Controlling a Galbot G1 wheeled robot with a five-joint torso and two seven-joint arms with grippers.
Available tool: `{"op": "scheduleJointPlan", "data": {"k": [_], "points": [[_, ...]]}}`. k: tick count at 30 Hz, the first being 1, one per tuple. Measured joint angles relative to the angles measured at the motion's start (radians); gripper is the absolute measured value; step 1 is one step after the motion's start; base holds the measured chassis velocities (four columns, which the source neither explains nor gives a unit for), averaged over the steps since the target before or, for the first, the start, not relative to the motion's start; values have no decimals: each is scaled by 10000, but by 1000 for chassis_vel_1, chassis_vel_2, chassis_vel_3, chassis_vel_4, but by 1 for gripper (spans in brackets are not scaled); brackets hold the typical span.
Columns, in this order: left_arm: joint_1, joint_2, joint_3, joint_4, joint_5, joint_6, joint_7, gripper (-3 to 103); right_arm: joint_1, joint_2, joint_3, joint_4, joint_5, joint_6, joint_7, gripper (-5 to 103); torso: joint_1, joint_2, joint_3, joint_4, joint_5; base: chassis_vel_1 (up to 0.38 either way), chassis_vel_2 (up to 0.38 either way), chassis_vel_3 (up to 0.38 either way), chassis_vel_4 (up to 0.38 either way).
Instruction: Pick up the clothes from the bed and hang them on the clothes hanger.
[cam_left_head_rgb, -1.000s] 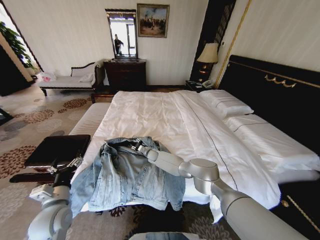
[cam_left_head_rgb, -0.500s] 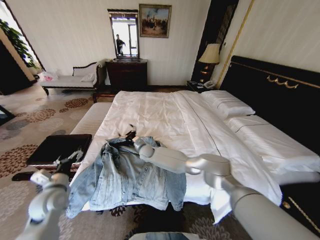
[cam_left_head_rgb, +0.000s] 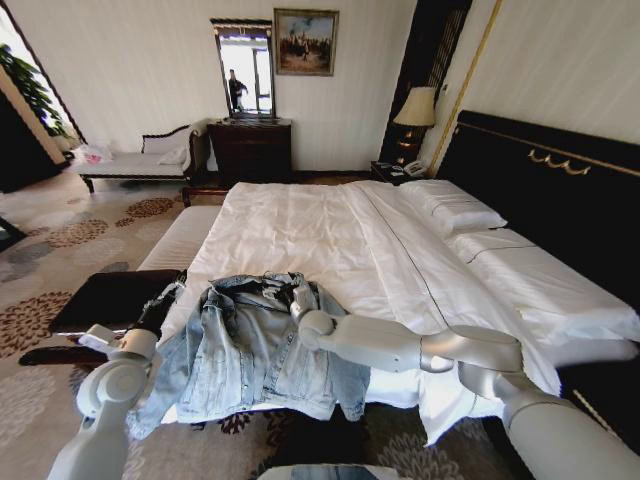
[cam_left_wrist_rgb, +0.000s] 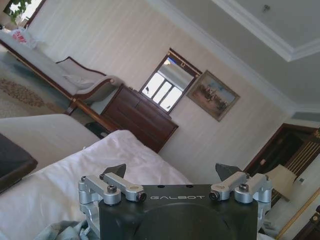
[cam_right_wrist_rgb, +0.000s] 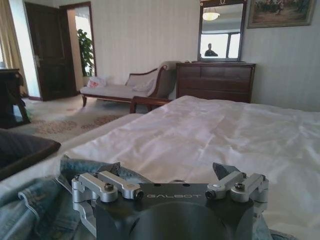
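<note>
At the far left of the head view, a white-cushioned bench (cam_left_head_rgb: 135, 160) is seen against the wall, and a dark flat tray-like piece (cam_left_head_rgb: 105, 300) is seen on the carpet beside the bed. The left gripper (cam_left_head_rgb: 165, 298) is held low at the bed's left edge, just beside the hanging left sleeve of the denim jacket (cam_left_head_rgb: 250, 350); from the left wrist view its fingers (cam_left_wrist_rgb: 114, 171) are seen spread wide apart with nothing between them, and a scrap of blue denim shows below the gripper body. The light-blue denim jacket is spread flat on the near left corner of the bed (cam_left_head_rgb: 330, 235), collar toward the far side of the bed, hem and one sleeve draped over the near edge of the white quilt. The right gripper (cam_left_head_rgb: 298, 296) is set over the jacket's collar area, apparently resting on or just above the fabric; contact cannot be told for certain. In the right wrist view its fingers (cam_right_wrist_rgb: 226, 171) are seen apart, nothing clamped, with rumpled denim (cam_right_wrist_rgb: 35, 205) below and beside the gripper and the white quilt (cam_right_wrist_rgb: 200, 135) stretching beyond. Farther right on the bed, two white pillows (cam_left_head_rgb: 455, 210) lie against the tall black headboard (cam_left_head_rgb: 560, 190), and a bedside lamp (cam_left_head_rgb: 417, 108) stands in the corner.
</note>
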Motion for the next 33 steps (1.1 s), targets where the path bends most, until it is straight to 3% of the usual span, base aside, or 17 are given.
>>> {"op": "scheduleJointPlan", "data": {"k": [3, 6, 7, 16, 20, 26, 33], "points": [[88, 0, -84, -122, 0, -44, 6, 100, -40, 256, -104, -244, -200, -290, 416, 100, 1, 0, 0, 0, 0, 0, 0, 0, 0], [362, 26, -403, -371, 19, -66, -37, 100, -89, 1035, -440, -873, -432, -1673, 2140, 100, 2, -1, 0, 7, -4, 0, 0, 0, 0], [421, 27, -462, -418, 33, -71, -41, 100, -110, 1179, -505, -965, -421, -1886, 2402, 100, 2, 0, 0, 7, -4, 0, 0, 0, 0], [776, -120, -766, -631, 213, -94, -61, 100, -367, 2233, -1069, -2158, -700, -2948, 4171, 100, 1, 0, 0, 4, -4, 0, 0, 0, 0], [805, -209, -767, -654, 395, -100, -109, 100, -584, 2765, -1085, -3129, -938, -2972, 4241, 100, 1, 0, 0, 5, -5, 0, 0, 0, 0], [820, -241, -731, -657, 589, -100, -154, 100, -799, 3797, -909, -4938, -1285, -2438, 3664, 100, 1, 0, 0, 7, -2, 0, 0, 0, 0], [853, -238, -812, -597, 610, -107, -179, 100, -969, 3867, -586, -7690, -2093, -2211, 3374, 100, 1, -1, 0, 1, -4, 0, 0, 0, 0]]}}
